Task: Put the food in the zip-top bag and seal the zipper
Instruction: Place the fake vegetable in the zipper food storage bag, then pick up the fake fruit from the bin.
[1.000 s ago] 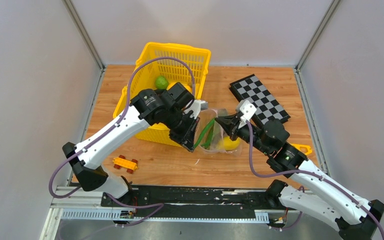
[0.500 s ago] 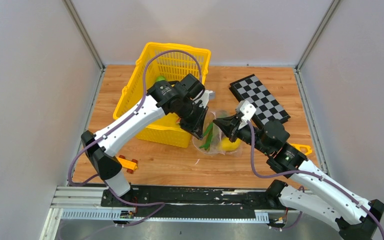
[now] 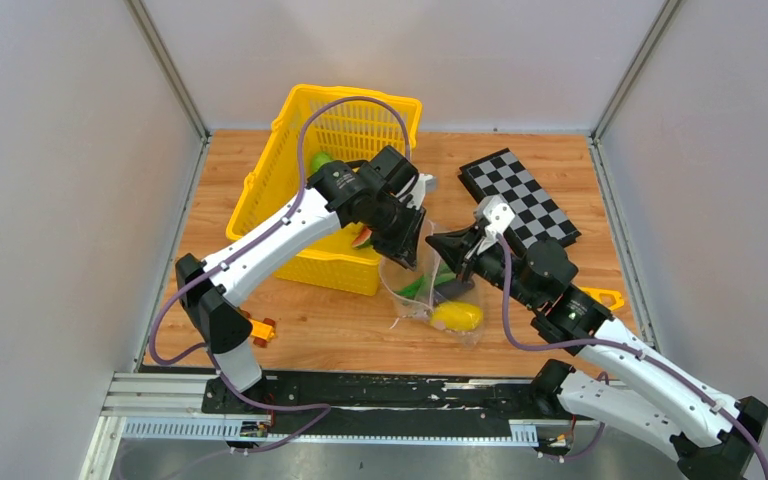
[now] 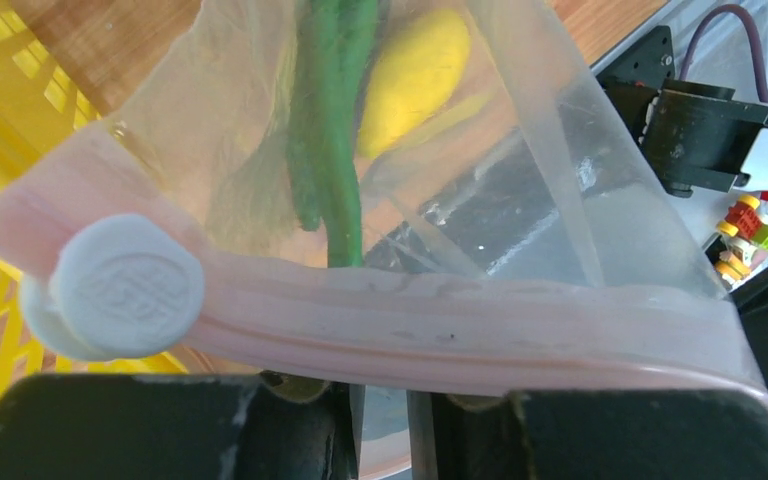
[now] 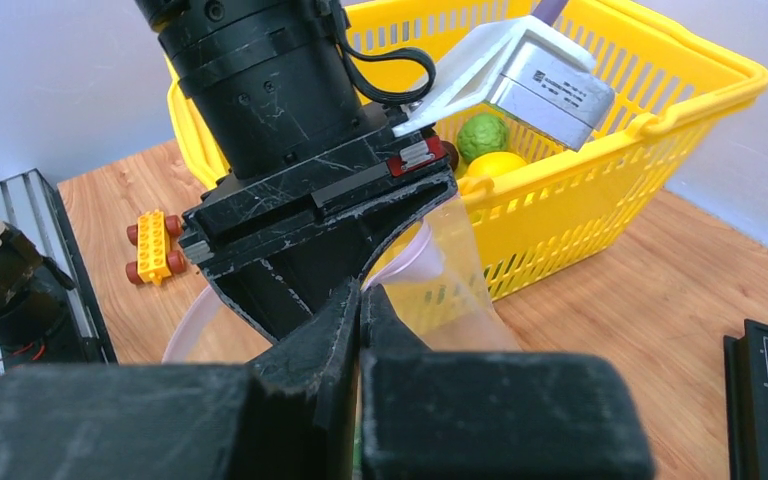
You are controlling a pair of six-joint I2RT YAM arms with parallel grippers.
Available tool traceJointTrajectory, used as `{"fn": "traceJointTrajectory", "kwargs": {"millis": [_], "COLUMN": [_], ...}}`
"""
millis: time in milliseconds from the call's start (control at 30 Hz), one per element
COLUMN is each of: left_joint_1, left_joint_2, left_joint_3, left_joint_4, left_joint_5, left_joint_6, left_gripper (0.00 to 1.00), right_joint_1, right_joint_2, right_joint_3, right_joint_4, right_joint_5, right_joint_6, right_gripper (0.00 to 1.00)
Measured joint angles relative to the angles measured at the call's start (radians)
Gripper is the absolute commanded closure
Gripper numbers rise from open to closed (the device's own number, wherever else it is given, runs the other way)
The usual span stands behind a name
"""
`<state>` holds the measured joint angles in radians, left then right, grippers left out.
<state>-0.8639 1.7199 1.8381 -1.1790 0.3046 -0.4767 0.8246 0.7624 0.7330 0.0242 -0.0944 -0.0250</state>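
Observation:
The zip-top bag (image 3: 430,292) hangs between both grippers, clear and crinkled. Inside it are a yellow lemon (image 3: 457,316), green pods (image 3: 415,285) and a dark purple piece (image 3: 450,291). In the left wrist view the pink zipper (image 4: 460,335) runs across just above my left gripper (image 4: 380,395). Its jaws stand slightly apart with bag film in the gap, and the white slider (image 4: 128,288) sits at the strip's left end. My right gripper (image 5: 360,300) is shut on the bag's top edge, close against the left gripper (image 3: 407,240).
The yellow basket (image 3: 290,130) stands behind the left arm. It holds a green ball (image 5: 482,135), a yellow fruit (image 5: 500,163) and a watermelon slice (image 3: 362,238). An orange toy car (image 3: 258,328) lies near the left base. The chequerboard (image 3: 520,197) lies at the back right.
The left arm has swung right along the bag's top to meet the right gripper, and its jaws have parted a little. The bag now hangs lower, the lemon nearer the front.

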Motion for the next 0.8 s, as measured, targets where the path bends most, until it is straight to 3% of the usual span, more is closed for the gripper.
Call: {"fn": "traceJointTrajectory", "kwargs": {"millis": [133,467,800], "left_joint_1": [0.000,0.000,0.003], "left_joint_2": [0.000,-0.027,-0.224], "left_joint_3": [-0.008,-0.008,-0.062], "left_joint_4": [0.019,0.050,0.136], "left_joint_5": [-0.008,-0.024,-0.053], "left_joint_6": [-0.002,-0.001,0.015], "left_gripper": [0.61,0.55,0.50], "right_joint_1": [0.000,0.000,0.000], "right_joint_2": [0.001,-0.036,-0.064], "right_joint_3": [-0.008,-0.053,-0.061], "right_joint_4": [0.016,0.046,0.047], "right_joint_5": [0.042,0.173,0.297], "right_joint_6": [0.039,0.080,0.118], "right_gripper": [1.00,1.00,1.00]}}
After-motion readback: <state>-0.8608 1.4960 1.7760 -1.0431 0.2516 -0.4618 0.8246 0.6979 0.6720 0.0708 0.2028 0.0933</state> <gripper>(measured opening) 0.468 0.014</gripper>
